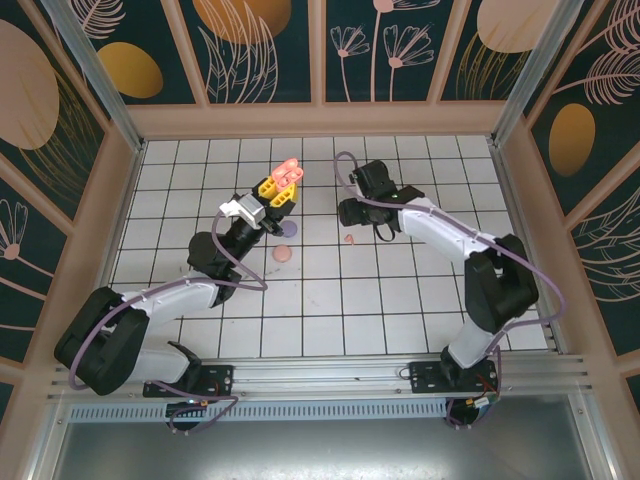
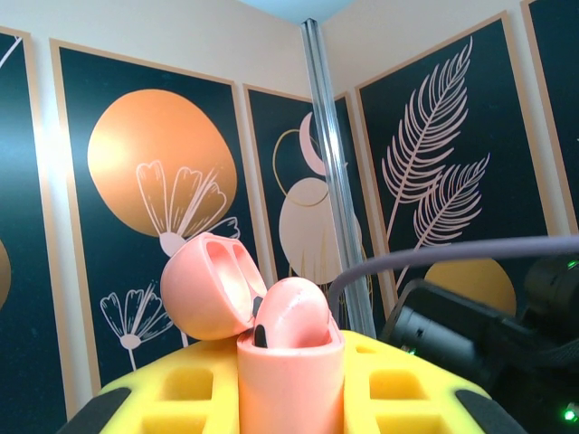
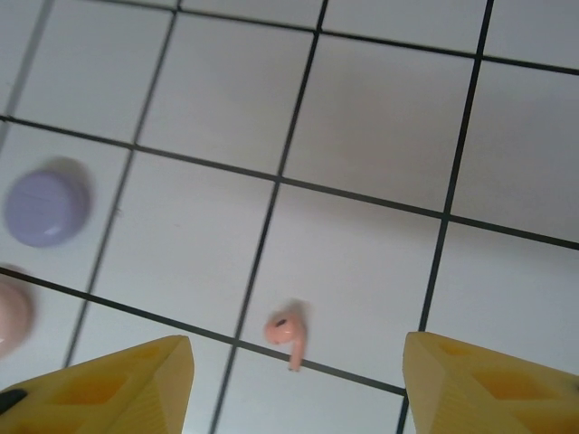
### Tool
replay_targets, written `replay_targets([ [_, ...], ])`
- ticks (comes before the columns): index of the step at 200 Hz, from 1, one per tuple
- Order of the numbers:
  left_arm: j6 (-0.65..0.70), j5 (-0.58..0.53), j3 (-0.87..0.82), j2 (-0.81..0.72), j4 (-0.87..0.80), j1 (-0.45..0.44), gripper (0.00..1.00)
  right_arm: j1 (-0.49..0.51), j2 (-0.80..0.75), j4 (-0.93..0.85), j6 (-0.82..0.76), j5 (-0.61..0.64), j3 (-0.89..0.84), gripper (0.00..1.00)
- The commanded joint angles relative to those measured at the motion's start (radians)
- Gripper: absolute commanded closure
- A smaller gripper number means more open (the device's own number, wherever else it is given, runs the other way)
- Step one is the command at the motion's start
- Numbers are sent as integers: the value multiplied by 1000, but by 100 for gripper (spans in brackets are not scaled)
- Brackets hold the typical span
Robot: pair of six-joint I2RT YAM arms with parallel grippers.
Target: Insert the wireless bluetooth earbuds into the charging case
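Toward 6 o'clock in the right wrist view, a salmon-pink earbud lies on the tiled floor between the spread, empty fingers of the right gripper. The left gripper clamps the open charging case, with one bud seated in it. Likely step: pick-up; next, lower, centre and close on the earbud

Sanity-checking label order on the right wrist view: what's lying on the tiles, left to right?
pink disc cut off by the left edge → purple disc → pink earbud
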Motion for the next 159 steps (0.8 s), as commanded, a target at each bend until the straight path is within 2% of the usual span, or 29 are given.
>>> replay_targets([
  [1, -12, -8, -8, -20, 14, -7, 100, -3, 56, -80, -78, 36, 50, 38],
  [62, -19, -11, -8, -13, 12, -6, 100, 16, 165, -87, -127, -31, 83, 41],
  [159, -20, -15, -8, -10, 13, -7, 100, 35, 259, -105, -160, -34, 103, 45],
])
